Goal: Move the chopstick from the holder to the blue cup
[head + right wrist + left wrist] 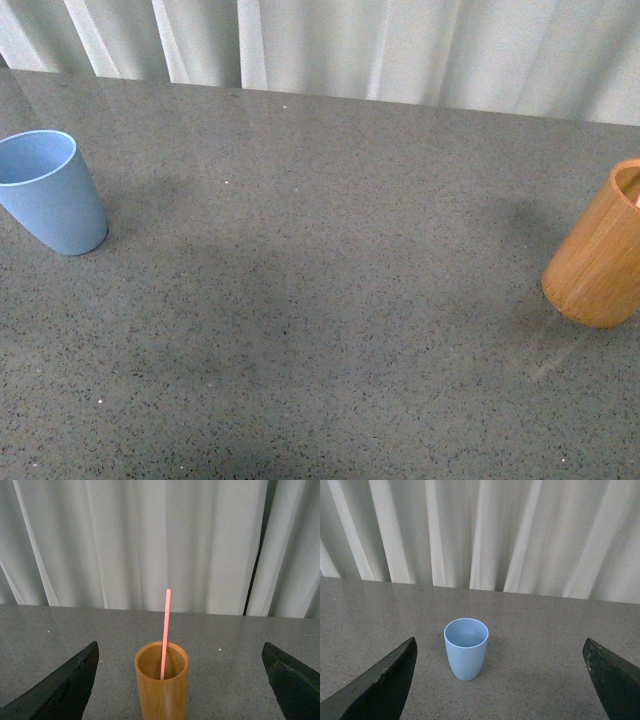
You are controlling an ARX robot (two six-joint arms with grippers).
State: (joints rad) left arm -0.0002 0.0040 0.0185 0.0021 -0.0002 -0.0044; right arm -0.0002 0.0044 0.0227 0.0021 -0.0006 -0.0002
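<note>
Pink, slim and likely light, stiff and slippery, the chopstick (165,630) stands in the bamboo holder (598,250) at 3 o'clock in the front view, blue cup (50,190) at 9 o'clock; left gripper (499,644) and right gripper (179,649) both gape wide, and the exposed upper shaft looks best to pinch.

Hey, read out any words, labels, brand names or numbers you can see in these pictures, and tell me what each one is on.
There is no text to read in any of the views.
The blue cup is plain, with no print or logo showing.
The wooden holder is bare on the side that shows.
The pink chopstick bears no marks.
The grey countertop and the white curtain carry no labels or signs.
</note>
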